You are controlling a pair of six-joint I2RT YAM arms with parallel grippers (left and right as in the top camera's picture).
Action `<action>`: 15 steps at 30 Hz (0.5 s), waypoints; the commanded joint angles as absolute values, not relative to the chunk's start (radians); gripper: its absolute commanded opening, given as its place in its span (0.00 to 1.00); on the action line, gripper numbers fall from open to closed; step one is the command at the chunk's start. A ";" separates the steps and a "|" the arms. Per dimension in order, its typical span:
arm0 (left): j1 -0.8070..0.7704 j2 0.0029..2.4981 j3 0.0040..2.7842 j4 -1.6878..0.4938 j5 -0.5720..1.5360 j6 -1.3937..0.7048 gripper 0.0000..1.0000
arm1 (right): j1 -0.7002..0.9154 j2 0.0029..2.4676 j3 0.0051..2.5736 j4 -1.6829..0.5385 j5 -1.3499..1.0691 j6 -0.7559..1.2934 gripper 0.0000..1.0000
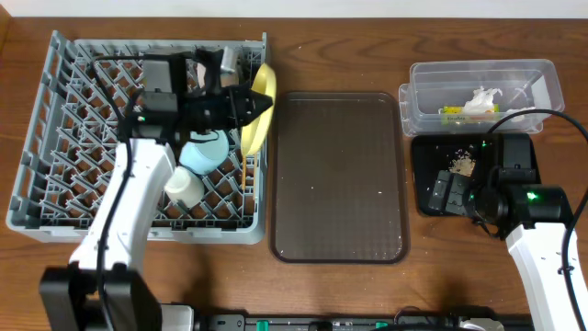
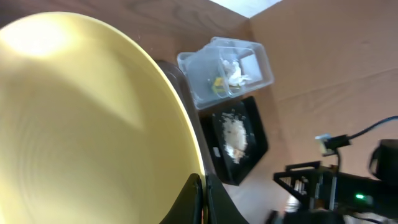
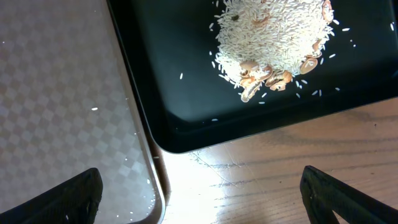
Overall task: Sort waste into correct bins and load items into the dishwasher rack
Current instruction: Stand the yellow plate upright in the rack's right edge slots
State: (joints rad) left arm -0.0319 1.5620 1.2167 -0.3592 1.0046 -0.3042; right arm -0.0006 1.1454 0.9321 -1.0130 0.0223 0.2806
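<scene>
Nearly upright, the yellow plate stands on its edge at the right side of the dishwasher rack. Its long axis runs far to near, and its top leans a little to the right, toward the brown serving tray. The hollow face turns left, into the rack. In the left wrist view that face is pale, glossy yellow with faint rings.

The left gripper has its jaws pinched tight on the plate's rim. The left arm rises from the near edge of the desk, its white link slanting far across the rack. Its black wrist is bent to the right to meet the plate. A light blue bowl sits in the rack just left of the plate, with a white cup nearer.

At far right, the clear tub holds the crumpled tissue and the yellow-green wrapper. Just near of it, the black tray carries a heap of rice crumbs.

The right gripper hangs over the tray's near left corner, pointing left, jaws spread wide and holding nothing.
</scene>
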 commanded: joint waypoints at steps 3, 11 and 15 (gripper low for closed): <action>0.036 1.611 1.208 -0.356 1.128 -0.320 0.36 | -0.015 1.144 0.937 -1.018 0.025 0.275 0.99; 0.128 1.599 1.208 -0.372 1.035 -0.308 0.80 | -0.015 1.144 0.937 -1.013 0.025 0.275 0.99; 0.161 1.558 1.208 -0.437 0.881 -0.263 0.82 | -0.015 1.144 0.937 -0.988 0.025 0.276 0.99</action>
State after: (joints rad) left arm 0.1417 1.6051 1.2160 -0.4110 1.0004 -0.3099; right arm -0.0006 1.1454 0.9321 -0.9985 0.0223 0.2806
